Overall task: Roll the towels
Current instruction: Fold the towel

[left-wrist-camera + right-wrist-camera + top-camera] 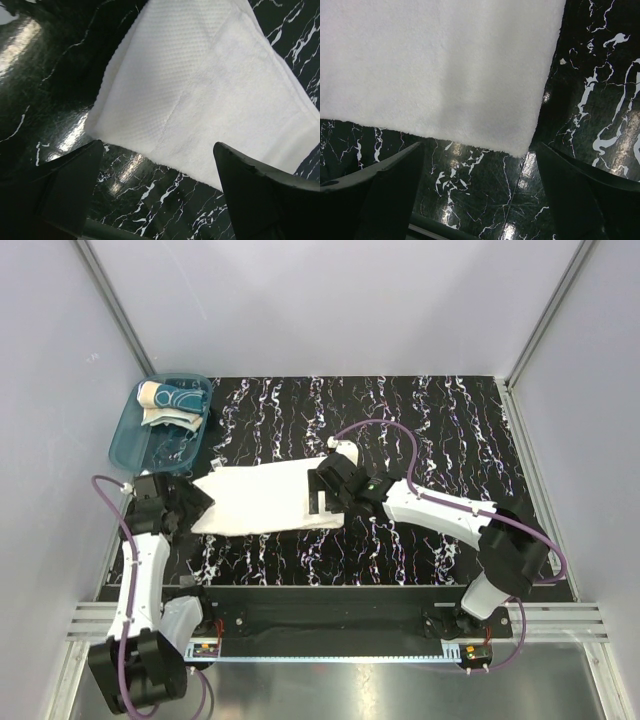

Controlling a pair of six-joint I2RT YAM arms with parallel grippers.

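Left pincer point(192, 506): jaws wide, holding nothing. The white towel point(262, 499) is straight ahead of it and lies flat on the worktop point(430, 425). In the left wrist view the towel's end sits in the gap just past the fingertips point(70, 180), with a strip of bare worktop between them. A folded-over layer shows on top, with a woven band on the lower layer.

Right pincer point(326, 496): jaws also wide, also holding nothing. It is at the other end of the same towel. In the right wrist view the towel's corner sits just ahead, between the two fingers point(585, 195). I can't tell whether anything touches it.

The towel spans the space between the two pincers, and they face each other across it. From above, the right wrist housing overlaps the towel's end and hides that edge.

Around them:
- The teal translucent tub point(128, 445) is beyond the left pincer, near the worktop's far corner on that side and apart from the white towel.
- The patterned towel point(172, 397) is bunched inside the tub at its far end, well away from both pincers.
- A purple cable point(385, 428) loops out over the worktop beyond the right pincer. A similar one hangs off the left arm.
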